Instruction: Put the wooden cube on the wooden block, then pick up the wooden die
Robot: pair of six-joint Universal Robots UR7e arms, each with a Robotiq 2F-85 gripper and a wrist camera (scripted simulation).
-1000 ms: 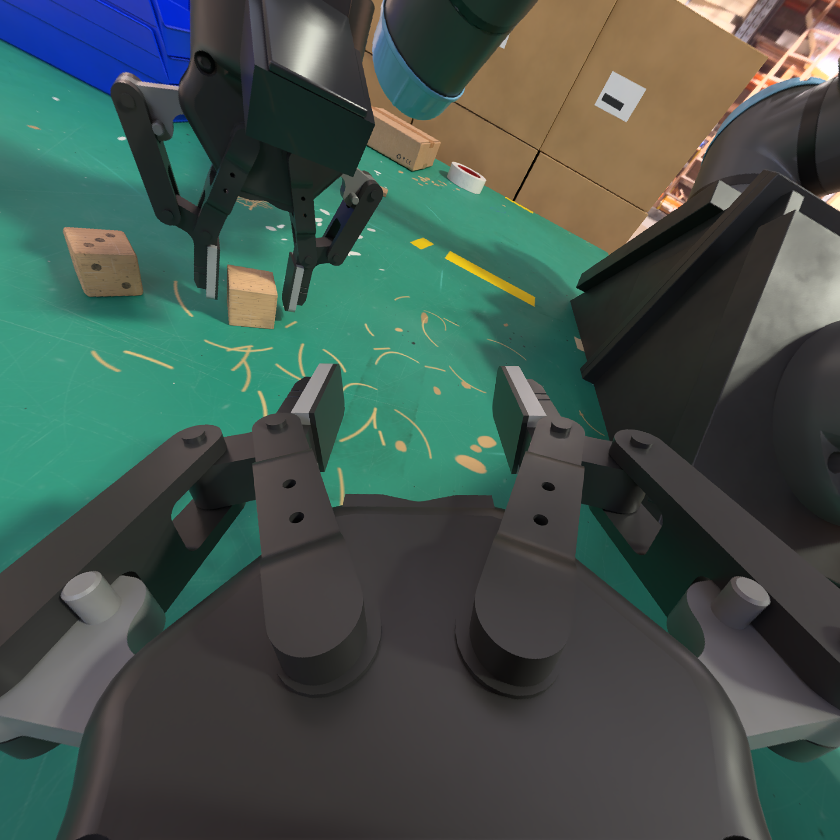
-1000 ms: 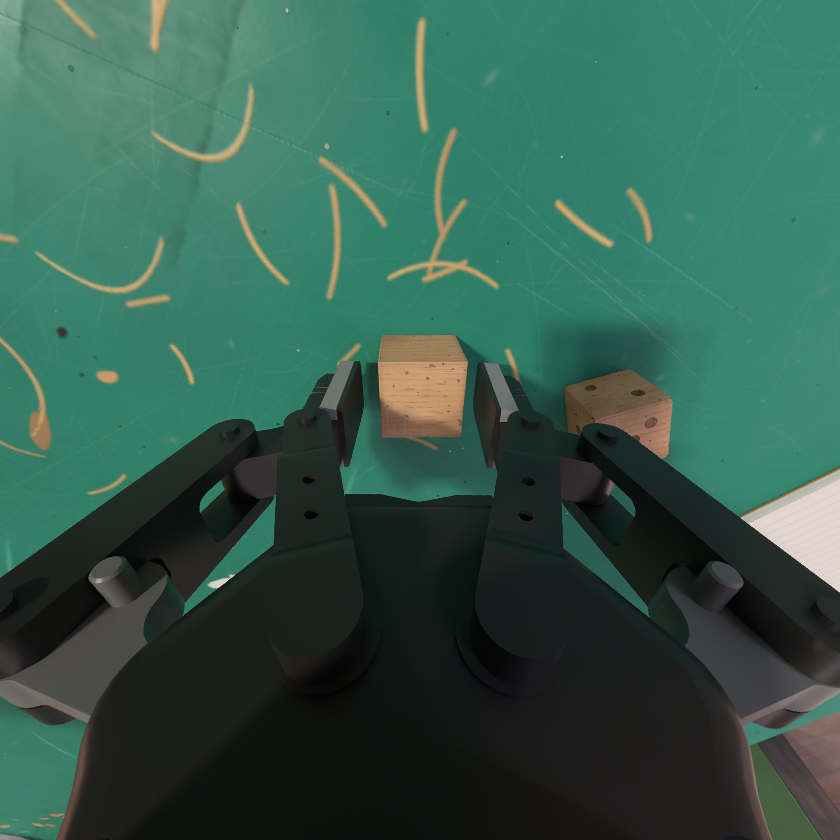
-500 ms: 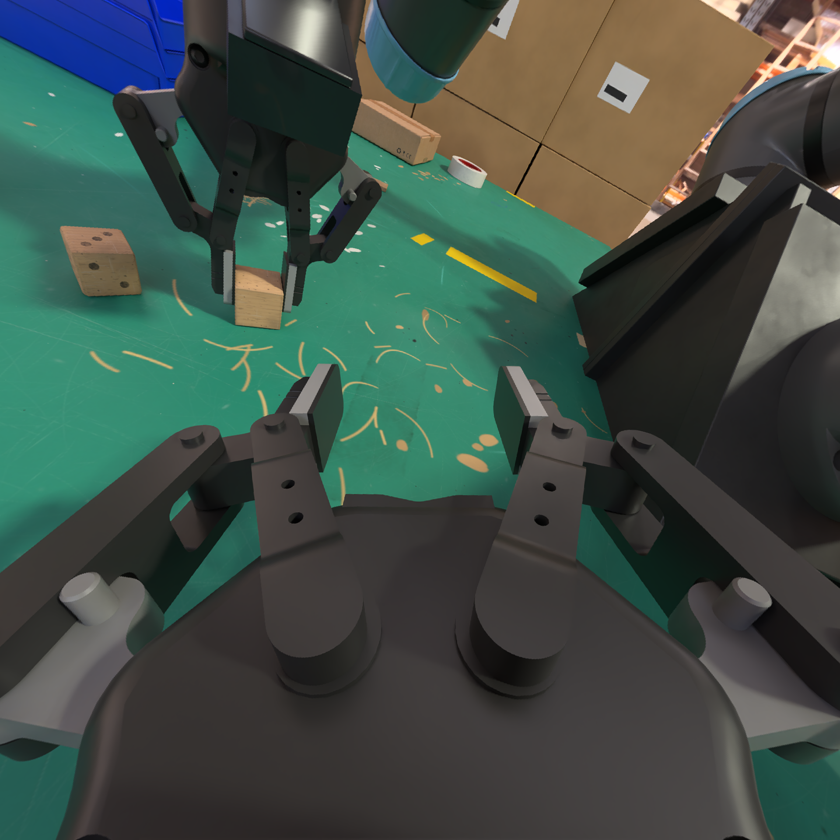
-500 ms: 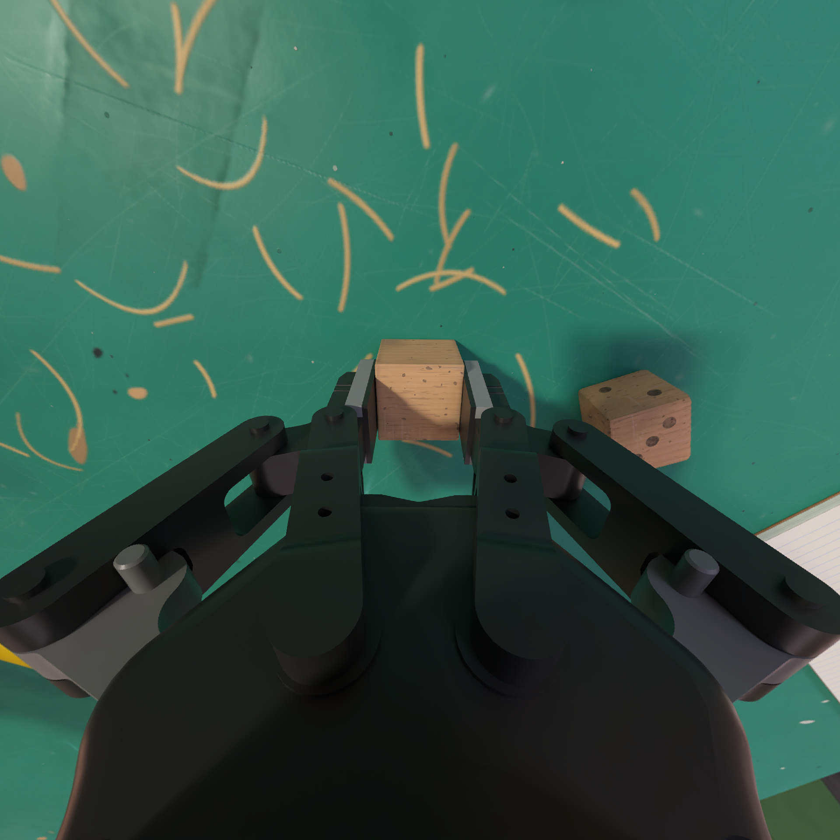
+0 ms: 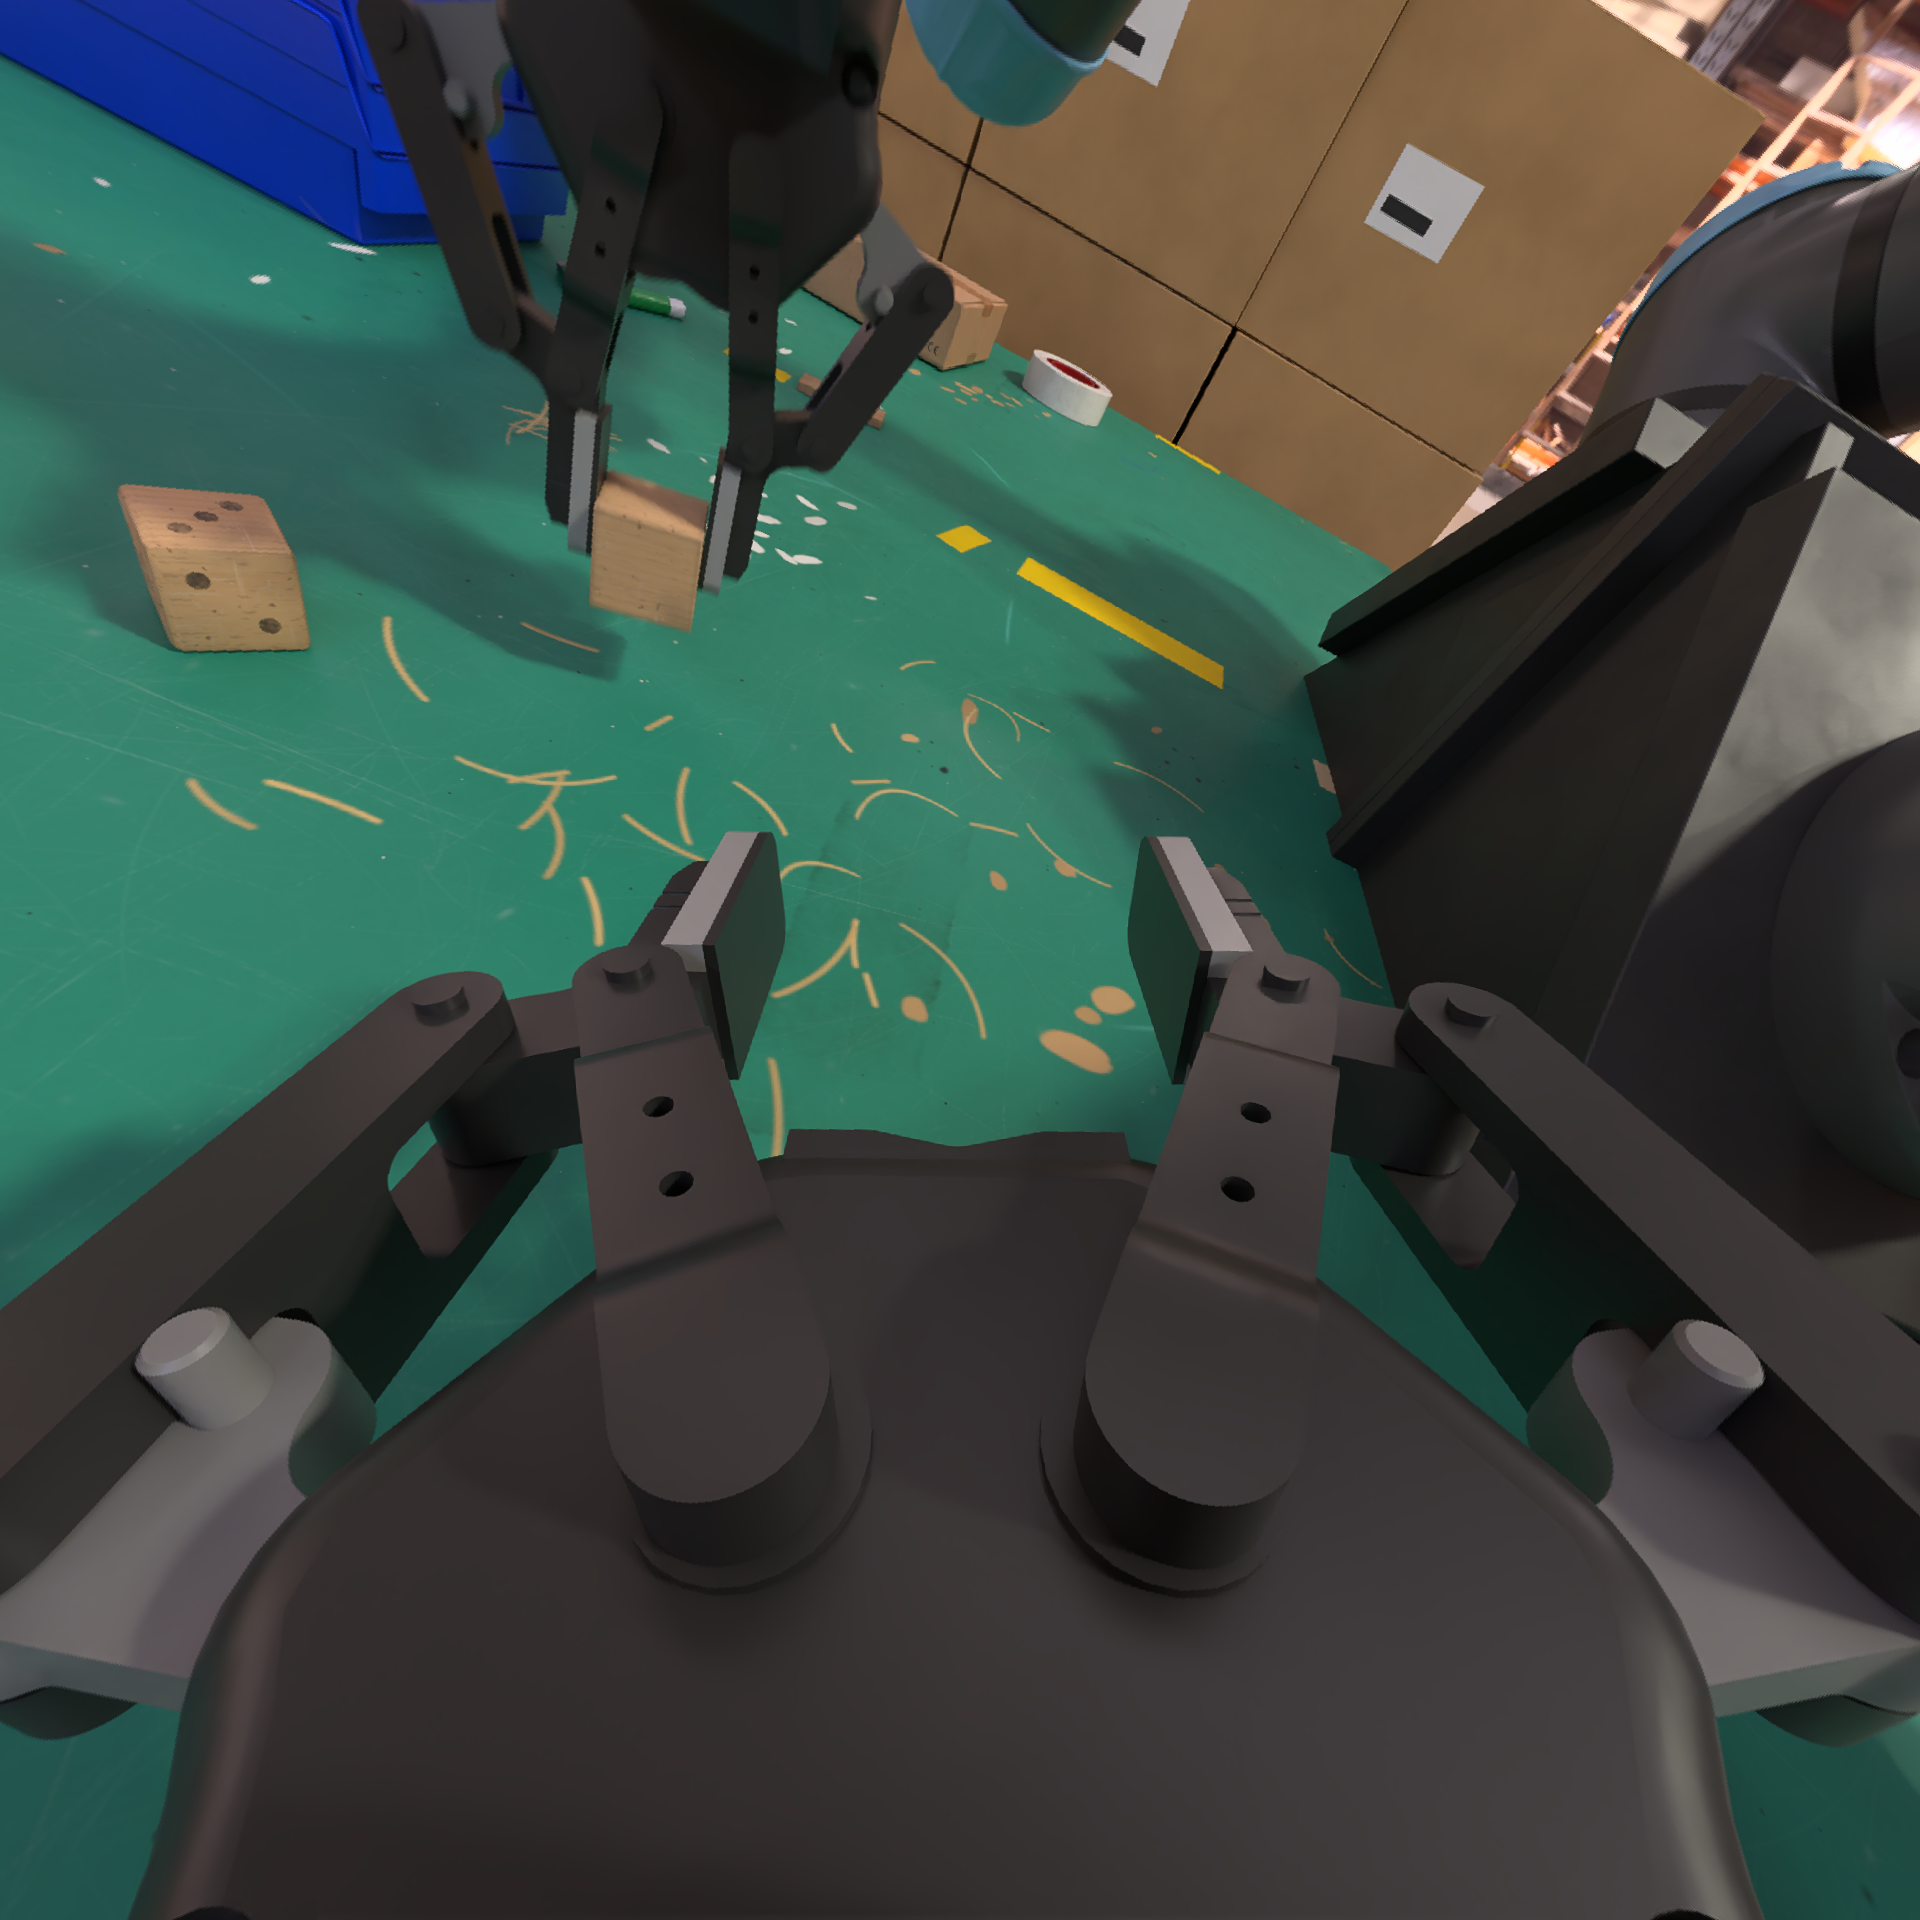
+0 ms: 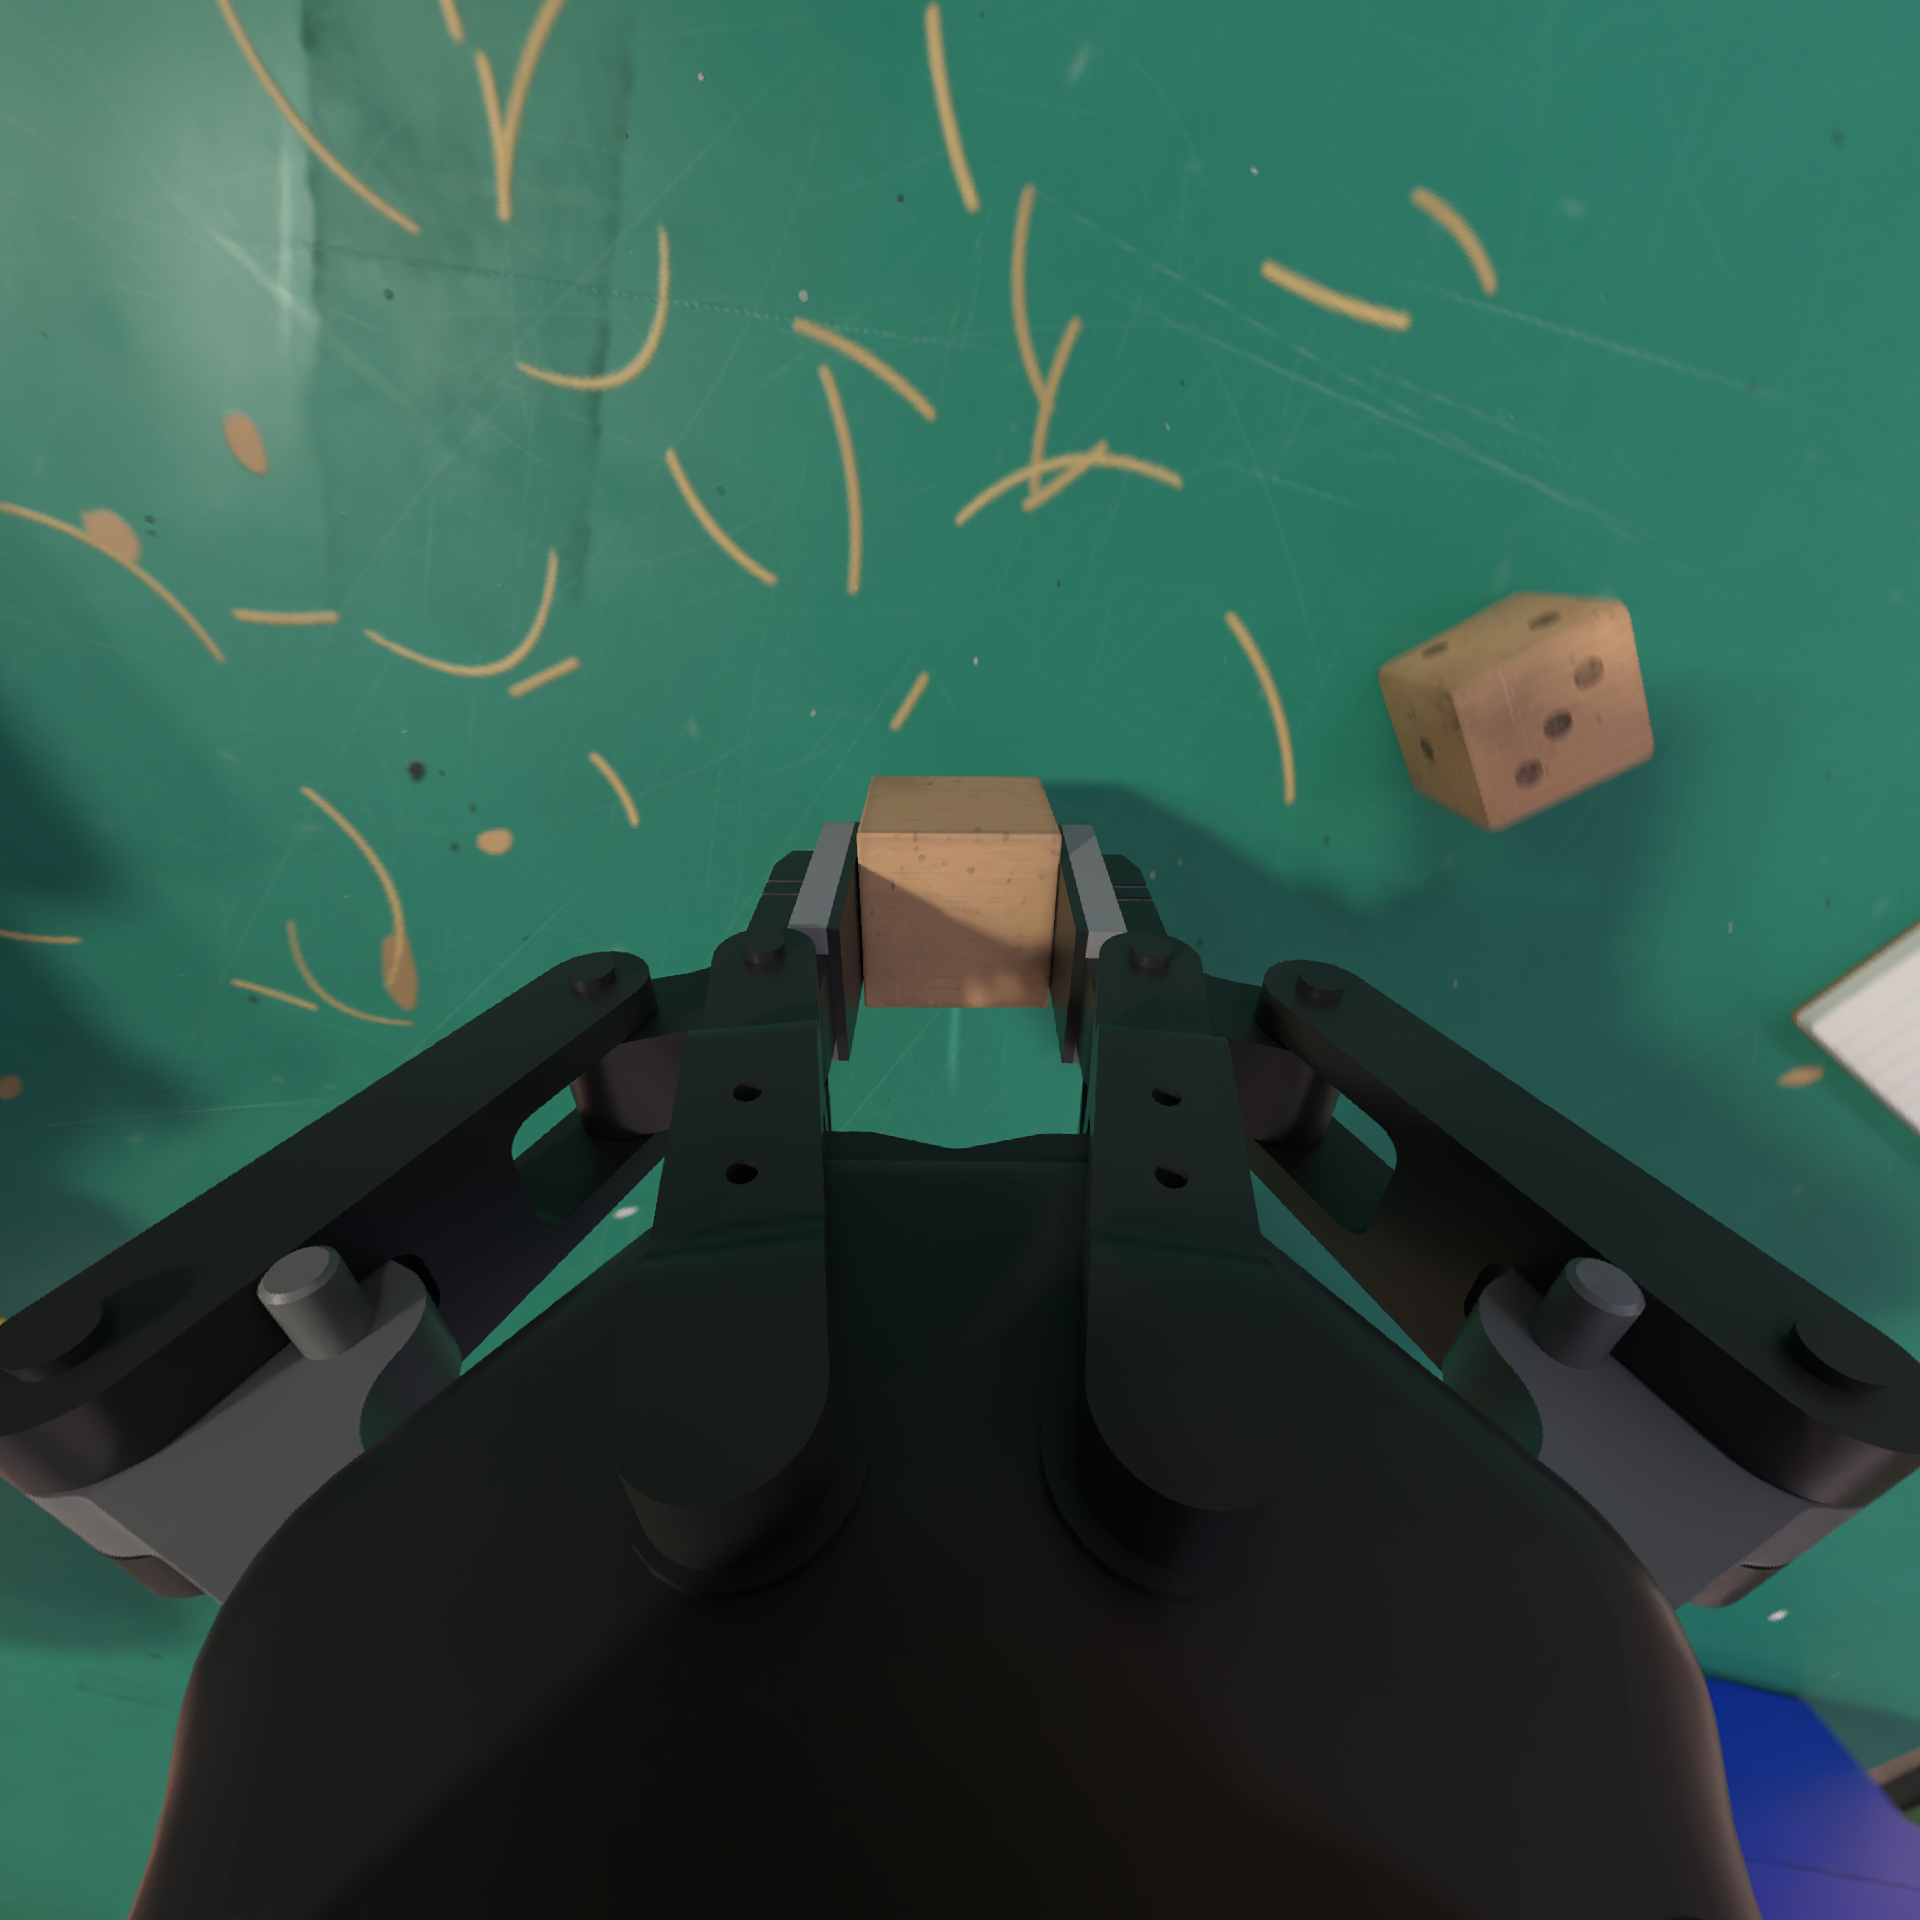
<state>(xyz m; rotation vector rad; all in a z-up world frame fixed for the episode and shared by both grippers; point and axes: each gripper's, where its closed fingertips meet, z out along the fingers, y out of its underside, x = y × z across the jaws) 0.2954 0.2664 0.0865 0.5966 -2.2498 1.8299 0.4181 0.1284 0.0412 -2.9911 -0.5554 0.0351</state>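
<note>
We see the right tool [image 6: 956, 914] now clamped on the cube [image 6: 954, 883] and lifted off the tabletop [image 5: 312, 935]; the left tool [image 5: 956, 935] gapes wide, so the block comes next.

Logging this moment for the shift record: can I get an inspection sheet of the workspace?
Surface: green mat, scratched, with tan streaks.
Job's things: wooden cube held above the mat; wooden die on the mat; wooden block far back, mostly hidden.
Clutter: tape roll, green marker, lined pad.
Grippers: right gripper shut on the cube; left gripper open, empty.
Cables: nothing seen.
Surroundings: cardboard boxes, blue bin.
</note>
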